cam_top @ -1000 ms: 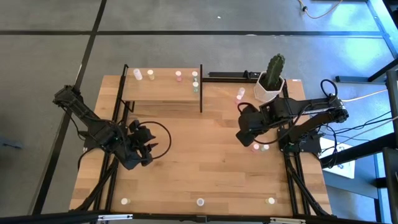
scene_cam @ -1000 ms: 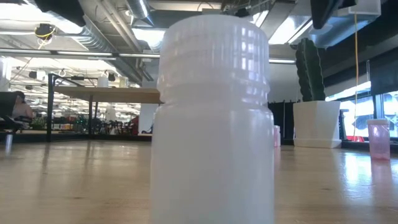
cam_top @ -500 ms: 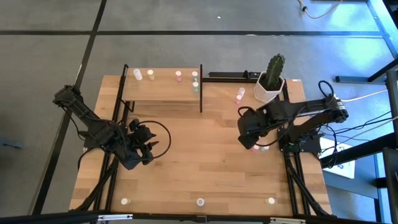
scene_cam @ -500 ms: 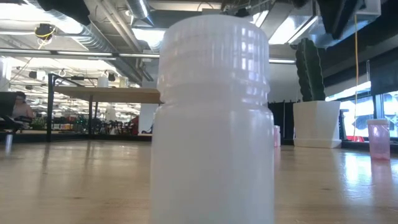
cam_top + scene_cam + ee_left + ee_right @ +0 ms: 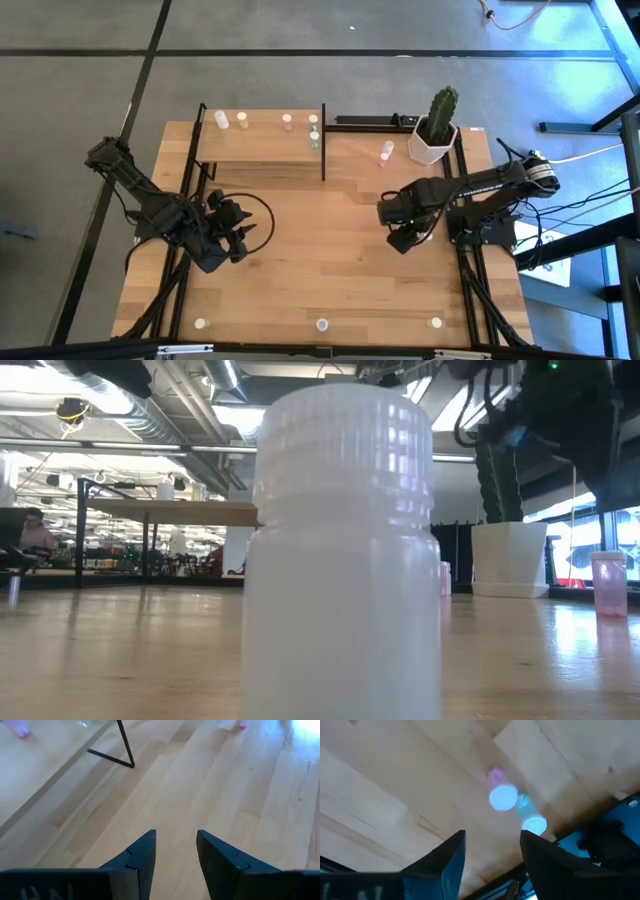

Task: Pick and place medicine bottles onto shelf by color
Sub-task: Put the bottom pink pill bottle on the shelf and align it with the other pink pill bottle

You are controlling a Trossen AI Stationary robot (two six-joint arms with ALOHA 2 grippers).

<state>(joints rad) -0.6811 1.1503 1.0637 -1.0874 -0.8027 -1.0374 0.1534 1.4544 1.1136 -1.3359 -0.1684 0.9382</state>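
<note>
Two medicine bottles, one pink (image 5: 502, 795) and one pale green (image 5: 532, 820), stand side by side on the table near its right edge. My right gripper (image 5: 492, 845) (image 5: 405, 238) hangs open above them, pointing down, with the bottles just beyond its fingertips. In the high view the gripper covers them. The shelf (image 5: 260, 148) at the far left carries several bottles, among them a white one (image 5: 222, 119) and a pink one (image 5: 287, 121). My left gripper (image 5: 175, 845) (image 5: 236, 226) waits open over the table's left half, with nothing between its fingers.
A white pot with a cactus (image 5: 436, 125) stands at the far right, with a pink bottle (image 5: 386, 152) beside it. Three bottles stand along the near edge (image 5: 322, 324). One white bottle (image 5: 345, 550) fills the low view.
My right gripper has come down toward the pink and green bottles near the table's right edge and tipped to point more steeply down; its arm now shows at the upper right of the low view. The bottles have stayed where they were.
</note>
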